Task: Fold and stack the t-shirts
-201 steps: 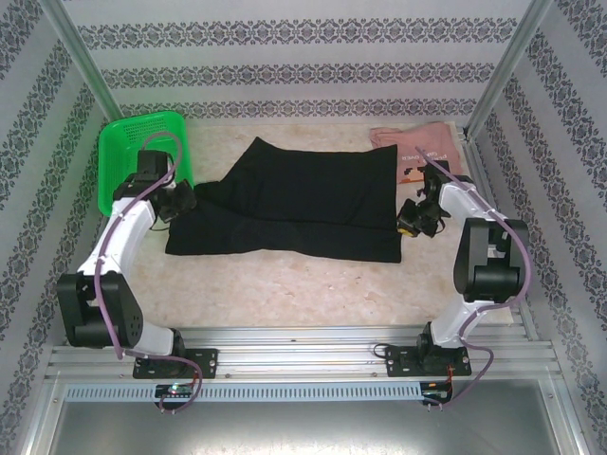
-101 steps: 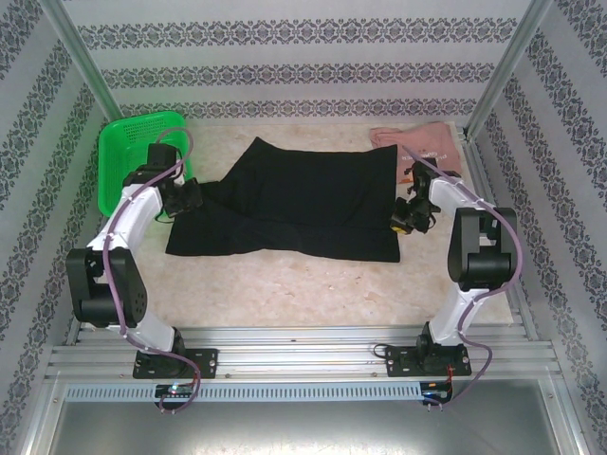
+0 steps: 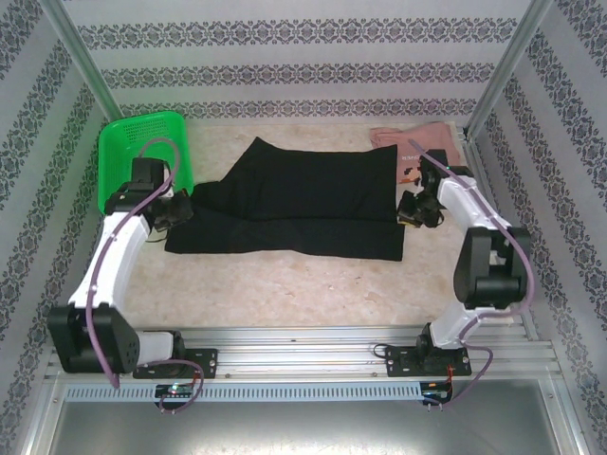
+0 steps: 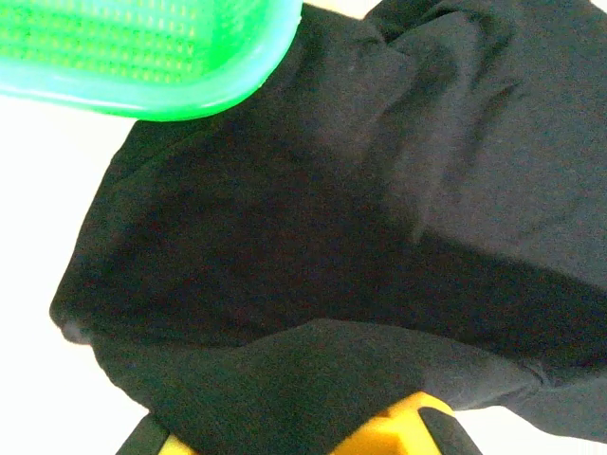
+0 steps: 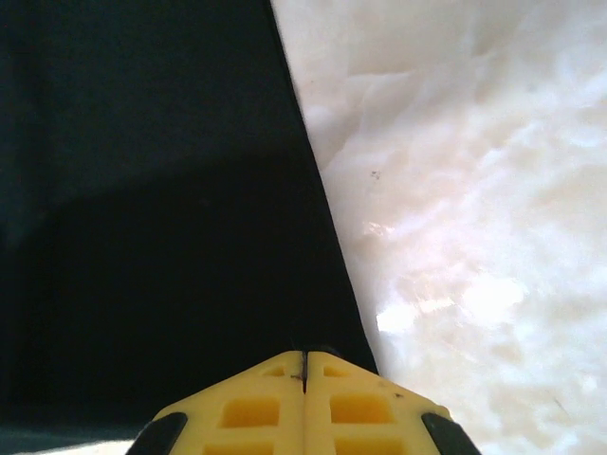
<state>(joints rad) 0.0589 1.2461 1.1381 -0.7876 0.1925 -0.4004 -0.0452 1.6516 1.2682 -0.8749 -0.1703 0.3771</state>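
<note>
The large black t-shirt lies spread across the middle of the table, with its upper part folded down over the lower part. My left gripper is at the shirt's left edge. In the left wrist view a fold of the black cloth drapes over its yellow fingers and hides the tips. My right gripper is at the shirt's right edge, fingers pressed together on the hem of the black cloth. The dusty-pink t-shirt lies at the back right, behind the right arm.
A green mesh basket stands at the back left, its rim close to the shirt's left sleeve. Patterned walls enclose the table on three sides. Bare pale tabletop lies to the right of the black shirt and along the near side.
Both grippers rose a little, the left one also moving slightly nearer. The black shirt lies a bit flatter and straighter.
</note>
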